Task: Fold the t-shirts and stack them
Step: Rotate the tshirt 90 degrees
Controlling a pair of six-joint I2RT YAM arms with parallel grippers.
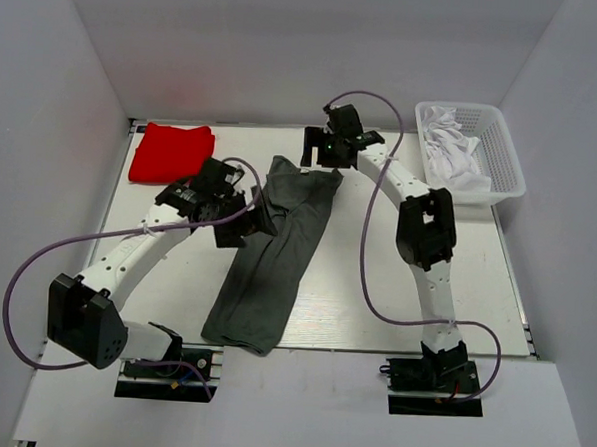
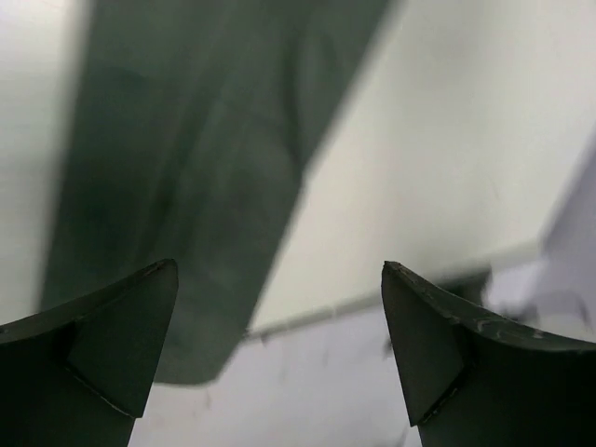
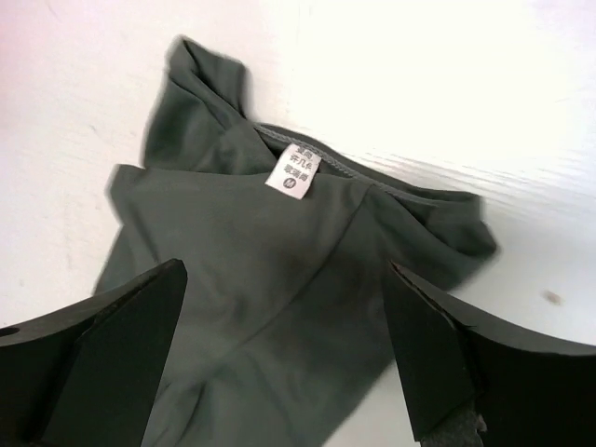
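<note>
Now fold the grey shirt (image 1: 272, 257) crosswise. Find it as a long narrow strip on the tabletop (image 1: 375, 288), running from the collar at 12 o'clock to the hem near 7 o'clock. Note the right gripper (image 3: 284, 270) spread wide and empty just above the collar end, with the label (image 3: 293, 172) up, and the left gripper (image 2: 279, 270) likewise released, holding nothing, over the strip's left edge near mid-length. Pinch both collar corners through all layers, not the top ply alone. Lift low, carry toward the hem, lay edges flush. Smooth before letting go. Then stack with the red shirt (image 1: 170, 152), folded at 10 o'clock. Avoid dragging: likely to undo the lengthwise fold.
</note>
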